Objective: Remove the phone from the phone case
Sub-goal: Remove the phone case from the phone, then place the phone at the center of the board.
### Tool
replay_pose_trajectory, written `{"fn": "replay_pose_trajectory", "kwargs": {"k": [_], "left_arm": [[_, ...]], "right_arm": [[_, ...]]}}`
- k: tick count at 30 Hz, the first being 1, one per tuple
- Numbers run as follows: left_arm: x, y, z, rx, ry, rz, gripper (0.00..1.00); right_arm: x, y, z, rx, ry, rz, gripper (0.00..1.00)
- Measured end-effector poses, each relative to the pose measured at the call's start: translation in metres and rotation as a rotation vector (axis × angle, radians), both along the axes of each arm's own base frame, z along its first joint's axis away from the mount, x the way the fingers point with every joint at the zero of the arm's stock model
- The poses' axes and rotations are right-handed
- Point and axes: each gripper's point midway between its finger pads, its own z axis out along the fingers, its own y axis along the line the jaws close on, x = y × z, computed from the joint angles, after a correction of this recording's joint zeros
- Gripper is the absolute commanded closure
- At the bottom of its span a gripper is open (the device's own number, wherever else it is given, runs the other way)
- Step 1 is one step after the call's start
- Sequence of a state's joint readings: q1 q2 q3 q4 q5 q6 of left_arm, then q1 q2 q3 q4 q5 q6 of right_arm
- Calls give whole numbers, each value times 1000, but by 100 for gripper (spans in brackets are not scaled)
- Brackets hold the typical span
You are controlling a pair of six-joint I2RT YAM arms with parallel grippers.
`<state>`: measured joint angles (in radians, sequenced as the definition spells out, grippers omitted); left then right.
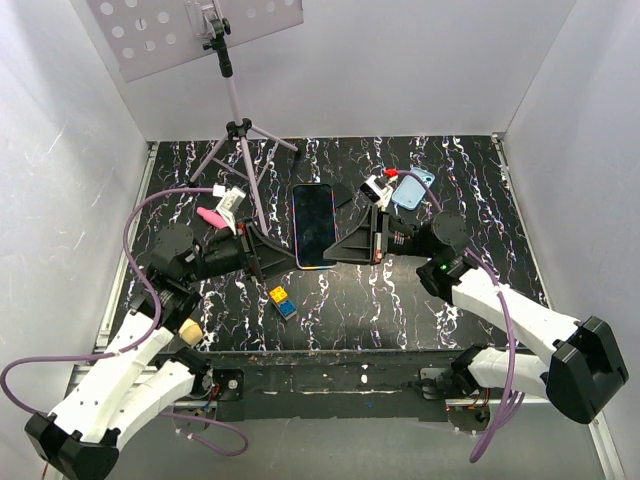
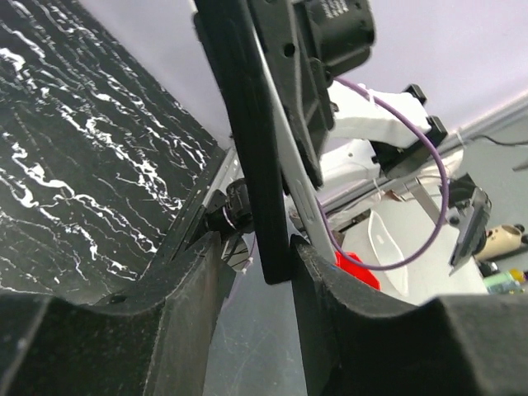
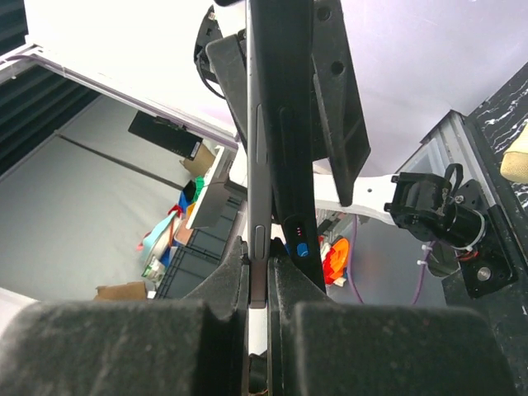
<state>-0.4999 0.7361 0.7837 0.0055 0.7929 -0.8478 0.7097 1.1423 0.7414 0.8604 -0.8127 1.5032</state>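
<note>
The phone, black with a dark glossy screen, hangs above the table's middle, screen toward the top camera. My right gripper is shut on its right edge. In the right wrist view the pads pinch the phone's thin grey side at the right gripper. My left gripper reaches the phone's lower left edge. In the left wrist view a dark bar stands between the left gripper's fingers, against one pad, with a gap to the other. The light blue phone case lies on the table at the back right, apart from the phone.
A tripod stands at the back left under a perforated board. A pink piece lies near its legs. Yellow and blue bricks sit in front. A red and white part of my right arm shows beside the case.
</note>
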Motion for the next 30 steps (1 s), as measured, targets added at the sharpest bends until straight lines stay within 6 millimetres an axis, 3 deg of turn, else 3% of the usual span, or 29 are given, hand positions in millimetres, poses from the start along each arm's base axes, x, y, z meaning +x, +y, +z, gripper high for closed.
{"fn": "replay_pose_trajectory", "kwargs": {"k": [2,6,13,17,19,23,27,30], "left_arm": [[7,-1,-4,15,26,29,71],[20,-2,-9,36,57,72,100],[44,15,-32,173,138,289,100],[81,67,-37,311,148,649,100],[87,93,-41,366,133,783,100],[78,124,-45,427,82,892,100],[66,137,-42,420,14,911,100],[60,140,-44,423,-28,906,100]], "right_arm": [[0,1,-3,-11,-11,-9,99],[1,6,-15,-53,-4,-15,99],[11,11,-40,-166,-16,-85,99],[15,6,-76,-336,-30,-148,99],[18,-2,-98,-438,-31,-194,99],[26,-23,-144,-643,-8,-294,99],[40,-46,-180,-786,72,-408,99],[62,-67,-212,-846,178,-532,99]]}}
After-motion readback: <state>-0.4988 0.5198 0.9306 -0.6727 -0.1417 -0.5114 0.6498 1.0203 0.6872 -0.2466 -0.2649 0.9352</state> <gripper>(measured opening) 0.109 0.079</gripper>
